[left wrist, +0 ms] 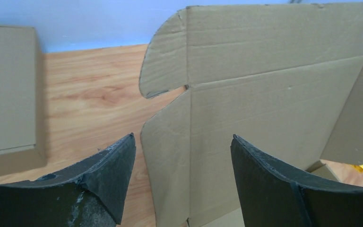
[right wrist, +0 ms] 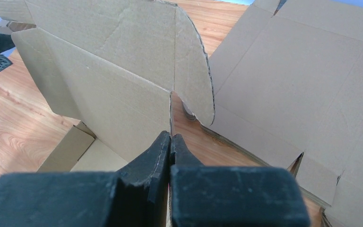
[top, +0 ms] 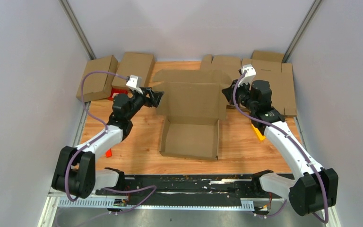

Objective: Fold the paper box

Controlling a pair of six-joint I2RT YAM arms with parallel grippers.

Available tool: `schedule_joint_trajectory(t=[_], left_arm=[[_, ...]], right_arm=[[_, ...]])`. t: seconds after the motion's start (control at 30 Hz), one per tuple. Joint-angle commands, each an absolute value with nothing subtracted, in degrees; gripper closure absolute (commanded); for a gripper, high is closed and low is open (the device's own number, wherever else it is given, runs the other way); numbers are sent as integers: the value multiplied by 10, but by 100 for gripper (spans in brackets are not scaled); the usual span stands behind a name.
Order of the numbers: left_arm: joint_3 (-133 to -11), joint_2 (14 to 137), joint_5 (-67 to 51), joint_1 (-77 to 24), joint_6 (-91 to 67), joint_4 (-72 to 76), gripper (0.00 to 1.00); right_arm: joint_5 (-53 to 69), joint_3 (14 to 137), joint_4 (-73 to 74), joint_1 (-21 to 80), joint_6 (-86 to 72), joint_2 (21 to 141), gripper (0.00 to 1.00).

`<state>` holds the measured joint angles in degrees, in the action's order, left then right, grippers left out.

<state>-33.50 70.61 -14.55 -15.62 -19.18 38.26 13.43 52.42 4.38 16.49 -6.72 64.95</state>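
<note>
The brown paper box (top: 191, 101) stands in the middle of the wooden table, its tray towards me and its back panel and lid raised upright. My left gripper (top: 157, 97) is open at the box's left edge. In the left wrist view its jaws (left wrist: 182, 137) stand wide on either side of the left side flap (left wrist: 168, 161) without touching it. My right gripper (top: 227, 92) is at the box's right edge. In the right wrist view it (right wrist: 171, 136) is shut on the upright panel's right edge (right wrist: 108, 94), where the rounded flap hinges.
Two closed cardboard boxes (top: 97, 78) (top: 132, 71) lie at the back left; one shows in the left wrist view (left wrist: 7, 90). Flat box blanks (top: 274, 80) (right wrist: 302, 85) are stacked at the back right. A red item (top: 108, 152) and a yellow item (top: 258, 132) lie beside the arms.
</note>
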Motion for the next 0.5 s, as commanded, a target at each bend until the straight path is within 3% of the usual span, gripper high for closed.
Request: schedule_joint_trajectory(t=[0.0,0.13,0.23,0.4,0.47], left_arm=[[-376,737,-225,-145,-206,372,22],[-405,749,-195,-145,-189,337,25],[-432,762,-189,-144,-180,305,33],[-443,765,-236,-144,-192,309,71],[-447,768,-248,-144,-189,301,79]], right_arm=[[146,530,12,166,-63,648,100],[147,530,12,166,-64,648,100],[148,531,14,166,-64,649,100],[141,532,15,166,-66,650,100],[141,533,14,166,-69,651,100]])
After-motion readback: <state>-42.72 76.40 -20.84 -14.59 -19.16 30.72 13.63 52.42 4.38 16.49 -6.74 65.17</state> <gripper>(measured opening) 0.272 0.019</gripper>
